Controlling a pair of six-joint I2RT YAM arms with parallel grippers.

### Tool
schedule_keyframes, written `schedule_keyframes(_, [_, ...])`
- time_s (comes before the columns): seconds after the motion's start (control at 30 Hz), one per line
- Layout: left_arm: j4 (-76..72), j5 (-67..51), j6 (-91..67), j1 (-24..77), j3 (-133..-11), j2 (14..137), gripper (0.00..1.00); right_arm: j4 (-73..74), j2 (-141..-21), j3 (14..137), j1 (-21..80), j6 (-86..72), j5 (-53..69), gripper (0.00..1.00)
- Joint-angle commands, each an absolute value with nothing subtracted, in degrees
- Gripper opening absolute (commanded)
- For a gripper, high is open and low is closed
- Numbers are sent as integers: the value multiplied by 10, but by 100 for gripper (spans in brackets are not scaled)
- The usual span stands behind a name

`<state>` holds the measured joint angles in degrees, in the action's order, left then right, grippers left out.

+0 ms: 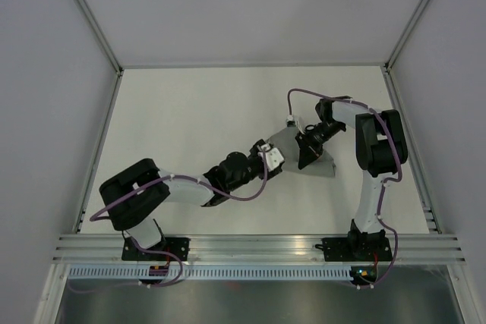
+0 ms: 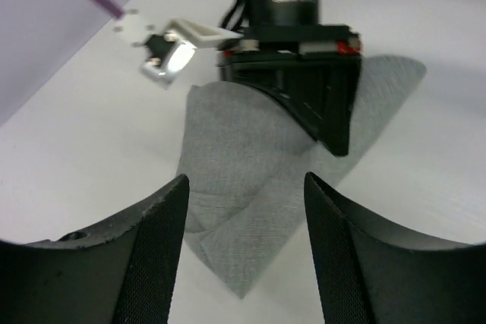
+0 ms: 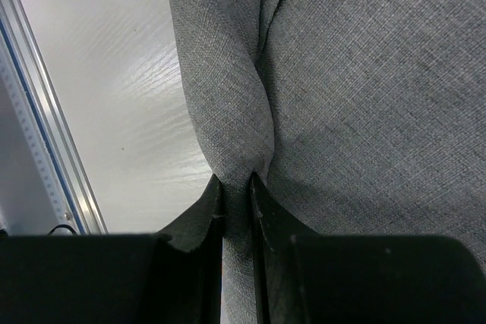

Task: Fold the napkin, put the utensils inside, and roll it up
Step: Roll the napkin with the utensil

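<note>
R pincer [image 3: 236,187] clamped on napkin [image 3: 364,96] fold | L pincer [image 2: 247,191] agape, napkin just ahead

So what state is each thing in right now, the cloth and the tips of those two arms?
napkin: folded over itself, one ridge bunched up and pinched.
right end effector: shut on that ridge of the napkin.
left end effector: open above the napkin, gripping nothing.

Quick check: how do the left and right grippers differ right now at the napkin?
The left gripper has its jaws wide apart; the right gripper has its jaws pinched shut. The left grips nothing, the napkin only showing between its jaws; the right clamps a bunched fold of it. Both are at the same napkin, facing each other.
</note>
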<state>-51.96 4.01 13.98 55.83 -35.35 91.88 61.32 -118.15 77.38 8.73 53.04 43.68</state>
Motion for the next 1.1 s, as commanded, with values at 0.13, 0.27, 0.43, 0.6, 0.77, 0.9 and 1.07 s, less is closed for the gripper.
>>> schedule_keyframes(0.13, [-426, 47, 406, 639, -426, 1012, 76, 577, -1247, 794, 78, 551, 361, 0])
schedule_keyframes(0.27, [-389, 44, 467, 650, -458, 1055, 76, 588, -1256, 802, 73, 556, 366, 0])
schedule_keyframes(0.43, [-356, 28, 508, 650, -503, 1106, 76, 595, -1259, 803, 71, 557, 369, 0])
schedule_keyframes(0.6, [-328, 10, 525, 633, -545, 1136, 76, 601, -1261, 805, 69, 561, 369, 0])
schedule_keyframes(0.77, [-251, 3, 547, 628, -582, 1163, 66, 603, -1259, 803, 63, 566, 370, 1])
schedule_keyframes(0.9, [-191, -20, 534, 618, -613, 1174, 49, 607, -1259, 802, 61, 574, 373, 1])
schedule_keyframes(1.07, [-110, -47, 514, 616, -651, 1184, 25, 604, -1258, 803, 60, 577, 370, 0])
